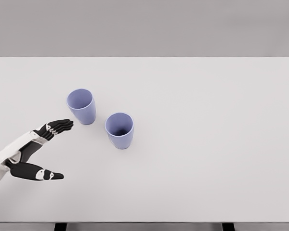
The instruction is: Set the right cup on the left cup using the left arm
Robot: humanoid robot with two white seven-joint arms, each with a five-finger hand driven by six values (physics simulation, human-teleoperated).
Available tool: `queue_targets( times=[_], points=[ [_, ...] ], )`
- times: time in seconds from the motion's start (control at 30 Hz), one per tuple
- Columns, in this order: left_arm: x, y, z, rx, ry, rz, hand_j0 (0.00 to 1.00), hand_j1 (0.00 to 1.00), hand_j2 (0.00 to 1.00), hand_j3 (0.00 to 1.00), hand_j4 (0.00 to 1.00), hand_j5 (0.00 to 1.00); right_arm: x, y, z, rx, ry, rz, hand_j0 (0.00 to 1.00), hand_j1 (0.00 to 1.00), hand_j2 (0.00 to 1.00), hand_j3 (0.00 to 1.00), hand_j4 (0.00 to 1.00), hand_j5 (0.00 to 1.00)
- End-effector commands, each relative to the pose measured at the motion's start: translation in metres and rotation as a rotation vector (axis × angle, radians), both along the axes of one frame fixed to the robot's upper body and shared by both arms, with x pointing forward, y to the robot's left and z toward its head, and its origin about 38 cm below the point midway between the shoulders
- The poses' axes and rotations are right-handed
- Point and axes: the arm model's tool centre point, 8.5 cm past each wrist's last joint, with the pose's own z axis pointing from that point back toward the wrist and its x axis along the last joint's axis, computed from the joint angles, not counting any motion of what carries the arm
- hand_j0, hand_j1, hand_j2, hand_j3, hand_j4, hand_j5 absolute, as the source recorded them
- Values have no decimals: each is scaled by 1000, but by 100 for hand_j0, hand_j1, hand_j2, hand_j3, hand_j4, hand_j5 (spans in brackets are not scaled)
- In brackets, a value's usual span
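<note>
Reaching in from lower left, the left hand (pixel 38 151) is spread wide w/ nothing held, well short of the right cup (pixel 119 130), which lies to its right & slightly farther up the table (pixel 207 144), beyond the thumb-finger gap. Left cup (pixel 81 106) sits nearer the fingertips (pixel 65 124). Both cups upright, lavender, tapered, mouths open, near but apart; right arm not in view.

A wide white table (pixel 207 144) under soft, even light fills the view, with a plain grey wall (pixel 144 26) behind.

left arm (pixel 9 153): white shell | hand (pixel 41 151): black fingers, white knuckle patches
</note>
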Motion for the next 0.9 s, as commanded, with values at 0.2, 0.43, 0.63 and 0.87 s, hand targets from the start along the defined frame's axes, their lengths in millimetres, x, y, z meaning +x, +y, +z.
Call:
queue_targets(
  times=[0.2, 0.43, 0.63, 0.87],
  points=[
    [7, -16, -16, -46, 90, 46, 100, 100, 100, 100, 100, 100, 0, 0, 0, 0, 0, 0, 100, 100, 100, 100, 100, 100],
    [10, -19, -31, -2, 217, 70, 100, 100, 100, 100, 100, 100, 0, 0, 0, 0, 0, 0, 100, 100, 100, 100, 100, 100],
    [12, -21, -37, 24, 275, 74, 100, 100, 100, 100, 100, 100, 0, 0, 0, 0, 0, 0, 100, 100, 100, 100, 100, 100],
    [21, -33, -38, 9, 293, 72, 100, 100, 100, 100, 100, 100, 0, 0, 0, 0, 0, 0, 100, 100, 100, 100, 100, 100]
  ],
)
